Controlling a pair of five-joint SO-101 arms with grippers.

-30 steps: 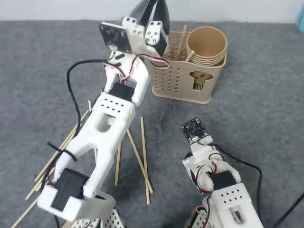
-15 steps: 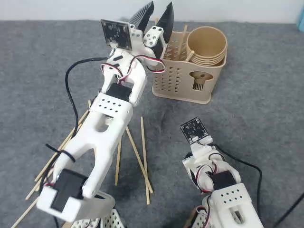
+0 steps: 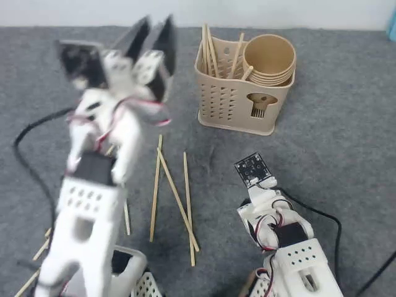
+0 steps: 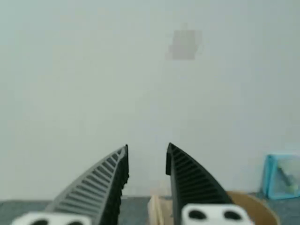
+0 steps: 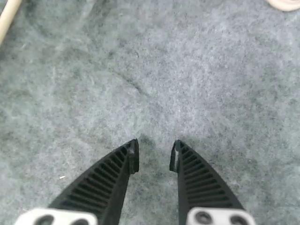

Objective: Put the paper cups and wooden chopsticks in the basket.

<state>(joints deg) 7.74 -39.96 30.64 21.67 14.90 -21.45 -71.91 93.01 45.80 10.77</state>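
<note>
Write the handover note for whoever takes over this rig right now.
Left gripper: open, empty, raised to one side of the basket.
Right gripper: open, empty, over bare carpet.
Done: paper cups stacked in the basket, several chopsticks standing beside them.
Left: loose chopsticks on the carpet in front of the basket, more near the left arm's base.

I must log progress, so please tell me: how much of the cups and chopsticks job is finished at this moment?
Done: the cups are stacked in the basket, with a few chopsticks beside them. In hand: nothing; the left gripper and right gripper are open and empty. Left: several loose chopsticks on the table.
</note>
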